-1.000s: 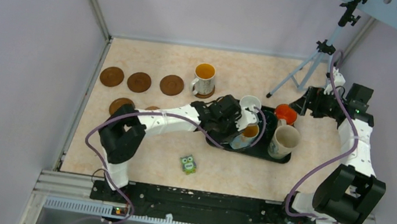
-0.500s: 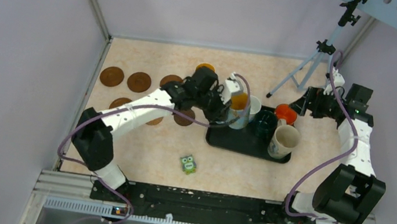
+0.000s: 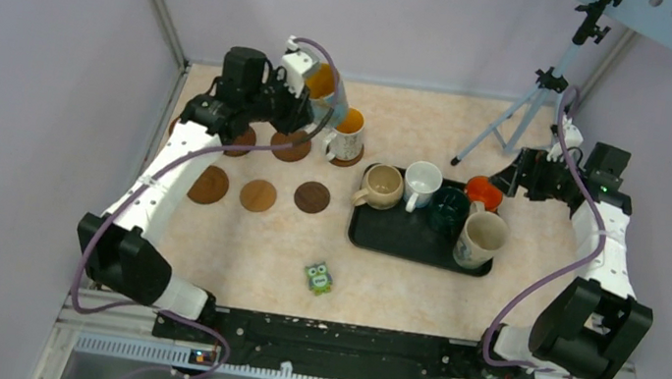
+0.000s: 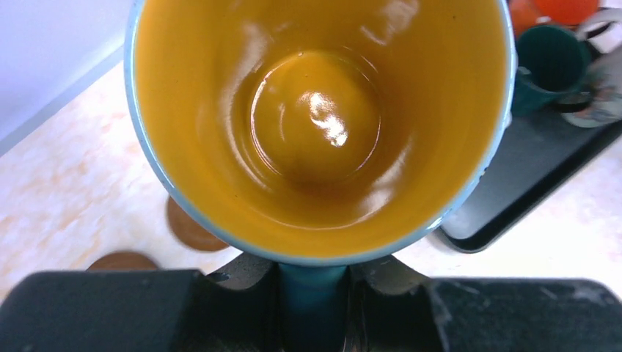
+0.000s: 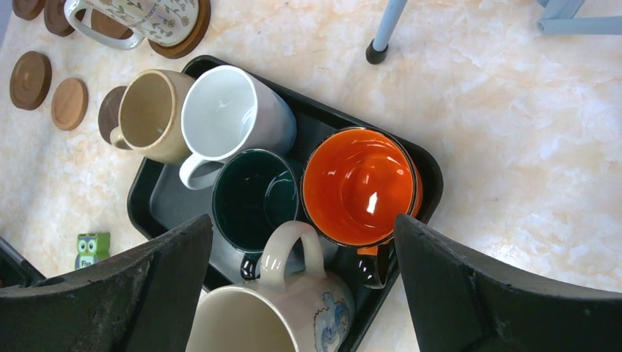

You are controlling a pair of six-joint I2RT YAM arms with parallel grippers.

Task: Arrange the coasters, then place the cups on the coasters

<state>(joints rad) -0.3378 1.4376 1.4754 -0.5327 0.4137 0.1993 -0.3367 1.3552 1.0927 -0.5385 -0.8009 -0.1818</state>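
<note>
My left gripper [image 4: 312,297] is shut on the blue handle of a cup with an orange inside [image 4: 315,125]. It holds the cup [image 3: 322,83] in the air at the back, above the coasters [image 3: 290,148]. Another orange-lined cup [image 3: 347,135] stands on a coaster beside it. Three more coasters [image 3: 258,195] lie in a nearer row. On the black tray [image 3: 375,240] stand beige [image 5: 147,114], white [image 5: 227,114], dark green [image 5: 253,198], orange-red [image 5: 359,187] and large cream [image 5: 271,315] cups. My right gripper [image 5: 308,293] hangs open above the tray's right end, holding nothing.
A small green owl figure [image 3: 318,278] stands near the table's front. A tripod [image 3: 510,125] rises at the back right, one foot [image 5: 375,51] close behind the tray. Walls close in the table on the left, back and right.
My left arm has lifted the blue-handled cup off the tray and swung it left and back, over the far row of coasters. The right arm has stayed still.
</note>
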